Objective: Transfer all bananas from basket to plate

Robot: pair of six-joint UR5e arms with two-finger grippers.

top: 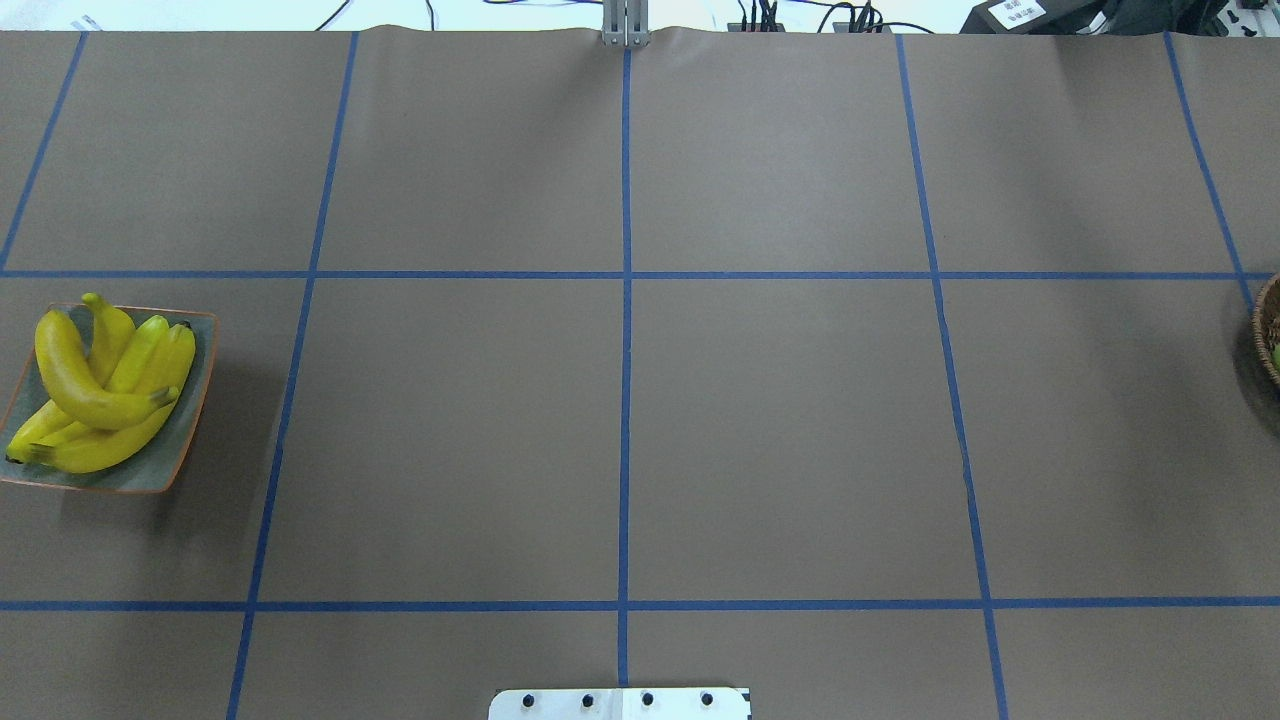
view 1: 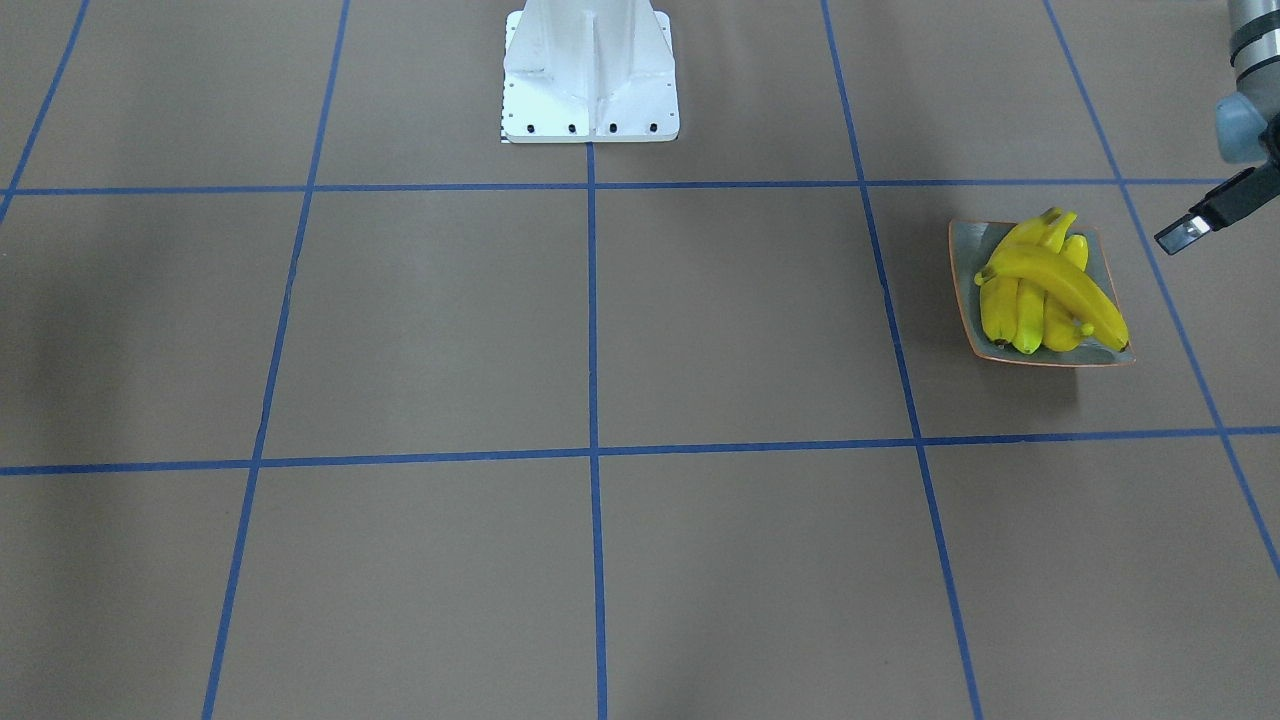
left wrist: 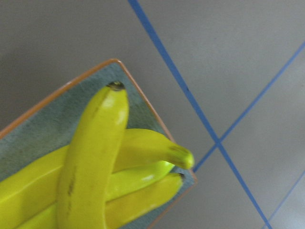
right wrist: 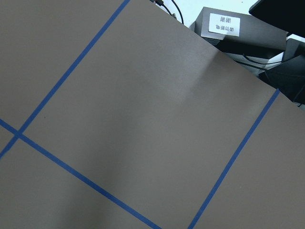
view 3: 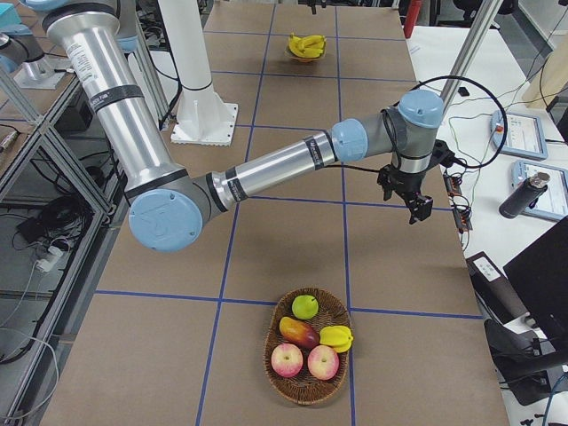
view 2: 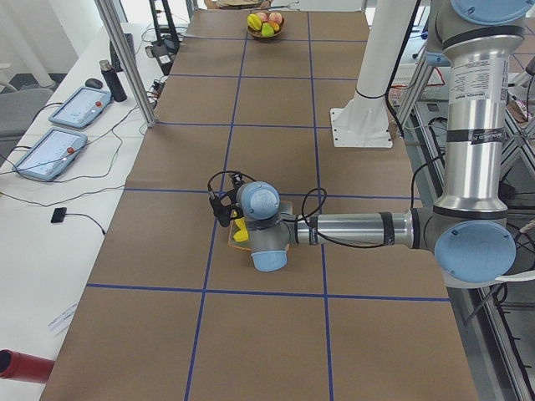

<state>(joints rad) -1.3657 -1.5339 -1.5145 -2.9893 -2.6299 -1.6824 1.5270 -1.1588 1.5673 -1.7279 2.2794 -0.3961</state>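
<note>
Several yellow bananas [view 1: 1045, 285] lie piled on the square grey-green plate [view 1: 965, 270] on the robot's left side of the table. They also show in the overhead view [top: 95, 385] on the plate [top: 190, 400], and close up in the left wrist view [left wrist: 95, 162]. My left gripper [view 1: 1185, 232] hangs just beside and above the plate, only partly in view; I cannot tell if it is open. My right gripper [view 3: 415, 209] hovers over bare table, far from the plate; it is open. The wicker basket [view 3: 275, 355] holds apples and other fruit, no bananas.
The basket's rim [top: 1268, 340] sits at the table's far right edge in the overhead view. The white robot base [top: 620, 703] stands at the near middle edge. Tablets [view 2: 50, 154] and cables lie on the side bench.
</note>
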